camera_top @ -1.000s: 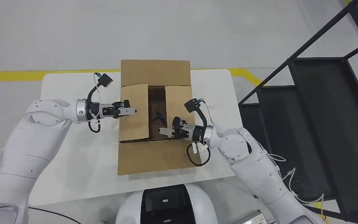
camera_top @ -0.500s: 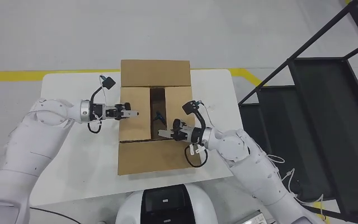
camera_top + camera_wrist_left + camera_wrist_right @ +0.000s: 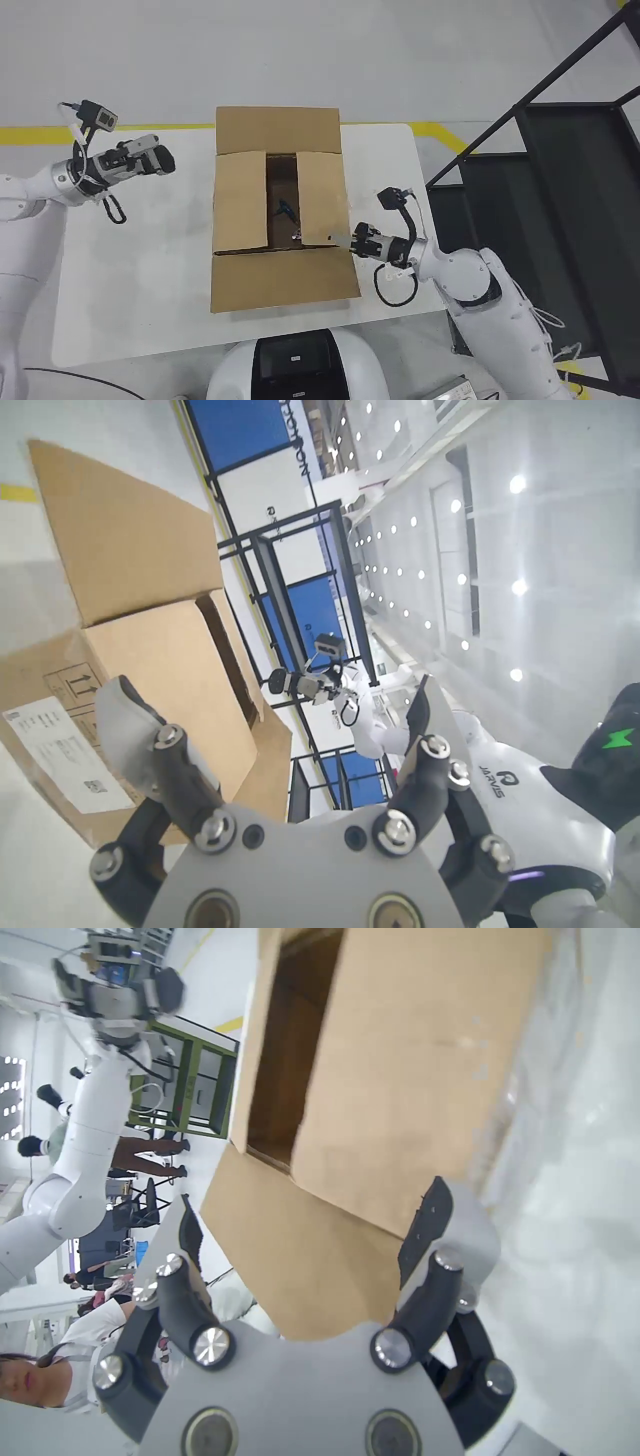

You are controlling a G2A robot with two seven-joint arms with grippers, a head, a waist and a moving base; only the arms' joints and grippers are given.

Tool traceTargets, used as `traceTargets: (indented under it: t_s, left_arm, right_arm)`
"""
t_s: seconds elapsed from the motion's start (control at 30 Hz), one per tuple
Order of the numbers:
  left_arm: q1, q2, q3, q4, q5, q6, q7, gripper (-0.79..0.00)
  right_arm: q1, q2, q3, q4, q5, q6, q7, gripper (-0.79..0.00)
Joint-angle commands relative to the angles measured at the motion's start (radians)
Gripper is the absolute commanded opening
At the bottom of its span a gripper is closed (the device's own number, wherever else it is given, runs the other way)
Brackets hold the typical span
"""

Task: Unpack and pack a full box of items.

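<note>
The cardboard box (image 3: pixel 277 205) stands mid-table, its two side flaps folded in with a dark gap between them. A small blue item (image 3: pixel 285 210) shows in that gap. My right gripper (image 3: pixel 338 239) is at the box's near right corner, by the right flap's edge. In the right wrist view it (image 3: pixel 315 1208) is open, and the box's near flap (image 3: pixel 300 1248) lies between its spread fingers. My left gripper (image 3: pixel 160 158) hangs over the table's far left corner, well away from the box. In the left wrist view it (image 3: pixel 272 710) is open and holds nothing, with the box (image 3: pixel 150 640) beyond.
The white table (image 3: pixel 140 280) has bare room left of the box and a narrow strip on the right. A black metal stair frame (image 3: pixel 545 180) stands just off the table's right side. A yellow floor line (image 3: pixel 40 134) runs behind the table.
My left arm has pulled back from the left flap to the table's far left corner. My right gripper has drawn back from the gap to the box's near right corner.
</note>
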Motion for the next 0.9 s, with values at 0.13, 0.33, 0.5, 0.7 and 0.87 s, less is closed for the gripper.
traceTargets:
  t_s: [0.13, 0.33, 0.5, 0.7, 0.87]
  left_arm:
    - [0.102, 0.044, -0.151, -0.077, 0.002, 0.004, -0.005, 0.000]
    - [0.205, 0.069, -0.253, -0.180, 0.006, 0.026, 0.022, 0.000]
    - [0.273, 0.078, -0.306, -0.257, 0.003, 0.042, 0.040, 0.000]
    - [0.312, 0.082, -0.344, -0.288, -0.007, 0.060, 0.056, 0.000]
    - [0.328, 0.086, -0.372, -0.316, -0.006, 0.066, 0.049, 0.000]
  right_arm:
    - [-0.078, 0.010, 0.006, -0.016, 0.051, 0.063, 0.136, 0.000]
    - [-0.095, 0.011, -0.030, 0.008, 0.168, 0.010, 0.171, 0.000]
    - [-0.089, 0.002, -0.037, 0.027, 0.425, -0.166, 0.128, 0.000]
    - [-0.056, -0.005, -0.046, 0.097, 0.569, -0.293, 0.067, 0.000]
    - [0.023, -0.017, -0.104, 0.185, 0.628, -0.374, 0.023, 0.000]
